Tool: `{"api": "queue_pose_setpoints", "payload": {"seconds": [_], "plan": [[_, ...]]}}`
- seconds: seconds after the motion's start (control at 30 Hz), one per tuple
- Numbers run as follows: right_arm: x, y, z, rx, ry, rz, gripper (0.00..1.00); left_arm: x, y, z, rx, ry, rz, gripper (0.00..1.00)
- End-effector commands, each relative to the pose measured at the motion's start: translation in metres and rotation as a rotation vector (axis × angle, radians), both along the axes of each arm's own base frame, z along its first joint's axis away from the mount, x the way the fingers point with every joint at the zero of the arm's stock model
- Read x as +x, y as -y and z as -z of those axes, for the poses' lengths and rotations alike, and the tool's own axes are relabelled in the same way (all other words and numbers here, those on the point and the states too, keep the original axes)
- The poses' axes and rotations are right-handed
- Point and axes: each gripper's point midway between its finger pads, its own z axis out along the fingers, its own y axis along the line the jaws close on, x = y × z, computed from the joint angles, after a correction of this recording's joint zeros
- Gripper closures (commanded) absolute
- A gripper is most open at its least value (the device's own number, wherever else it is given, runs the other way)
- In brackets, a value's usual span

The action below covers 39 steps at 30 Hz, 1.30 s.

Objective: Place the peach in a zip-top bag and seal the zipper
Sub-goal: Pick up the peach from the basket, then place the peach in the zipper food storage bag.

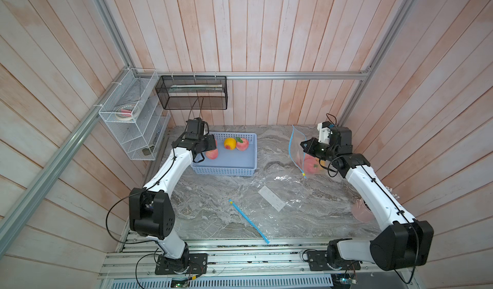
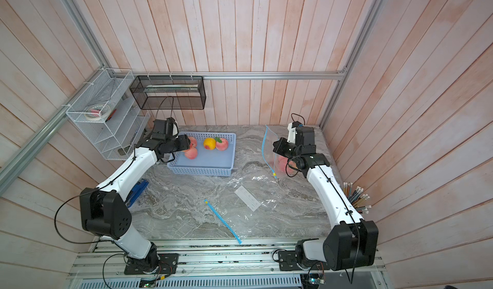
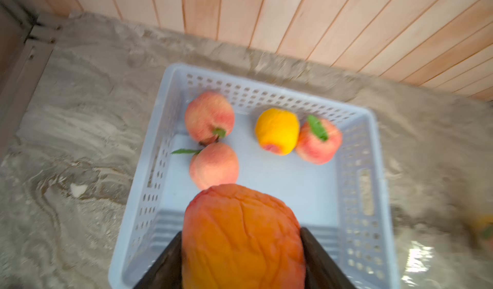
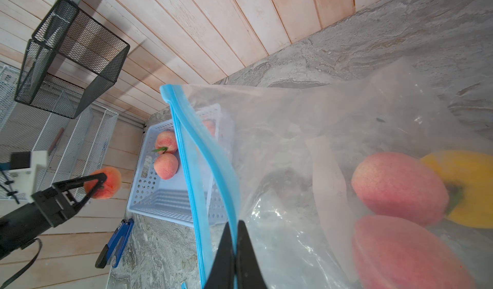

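Left tool (image 1: 210, 147) hung over the left end of the blue basket (image 1: 229, 171) in both top views, its own body hiding most of what it gripped, while the right tool (image 1: 304, 144) pinched the blue zipper strip (image 1: 290, 147) of a zip-top bag (image 1: 296, 138) held upright near the far right corner of the desk (image 1: 208, 210), pink and yellow fruit (image 1: 310, 166) showing through the film. A second bag (image 1: 293, 215) lay flat mid-desk, and a top view caught a blue stapler (image 2: 137, 191) beside the left arm (image 2: 125, 175) and a bunch of pencils (image 2: 357, 201). From the left wrist, two dark fingers (image 3: 317, 255) were clamped on either side of an orange-pink peach (image 3: 241, 237), lifted above the basket's near end; three loose peaches (image 3: 213, 165) and a yellow fruit (image 3: 277, 131) lay inside. From the right wrist, the right tool's jaws stood fully closed on the zipper strip, the bag's mouth parted, and the left tool appeared in the air with its peach. Grey marbled stone made the desk, pale wooden planks (image 1: 266, 34) walled it, and a white wire rack (image 1: 128, 130) and black mesh bin (image 1: 192, 98) hung at the back left.
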Motion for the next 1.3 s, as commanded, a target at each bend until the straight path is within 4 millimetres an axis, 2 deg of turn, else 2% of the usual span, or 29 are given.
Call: {"api": "queue_pose_setpoints", "payload": {"seconds": [0.0, 0.1, 0.2, 0.33, 0.47, 0.57, 0.77, 0.93, 1.13, 1.27], "plan": [[0.004, -0.009, -0.022, -0.002, 0.047, -0.008, 1.0, -0.008, 0.035, -0.029, -0.189, 0.078, 0.119, 0.43], [0.007, -0.019, -0.045, -0.023, 0.085, -0.024, 1.0, -0.021, 0.059, -0.065, -0.295, 0.172, 0.206, 0.43], [0.007, -0.032, -0.059, -0.017, 0.109, -0.051, 1.0, -0.037, 0.076, -0.1, -0.452, 0.26, 0.28, 0.43], [0.007, -0.045, -0.058, 0.001, 0.107, -0.075, 1.0, -0.059, 0.105, -0.134, -0.584, 0.351, 0.393, 0.43], [0.007, -0.053, -0.055, 0.013, 0.103, -0.088, 1.0, -0.078, 0.136, -0.158, -0.686, 0.411, 0.512, 0.43], [0.006, -0.058, -0.054, 0.019, 0.103, -0.099, 1.0, -0.088, 0.158, -0.169, -0.736, 0.443, 0.577, 0.43], [0.006, -0.07, -0.048, 0.046, 0.093, -0.129, 1.0, -0.101, 0.205, -0.177, -0.751, 0.459, 0.671, 0.43], [0.004, -0.082, -0.046, 0.063, 0.088, -0.158, 1.0, -0.101, 0.235, -0.174, -0.683, 0.474, 0.673, 0.43], [0.003, -0.09, -0.043, 0.076, 0.084, -0.181, 1.0, -0.087, 0.261, -0.157, -0.6, 0.455, 0.652, 0.43], [0.001, -0.091, -0.044, 0.08, 0.087, -0.188, 1.0, -0.075, 0.269, -0.143, -0.556, 0.439, 0.634, 0.43]]}}
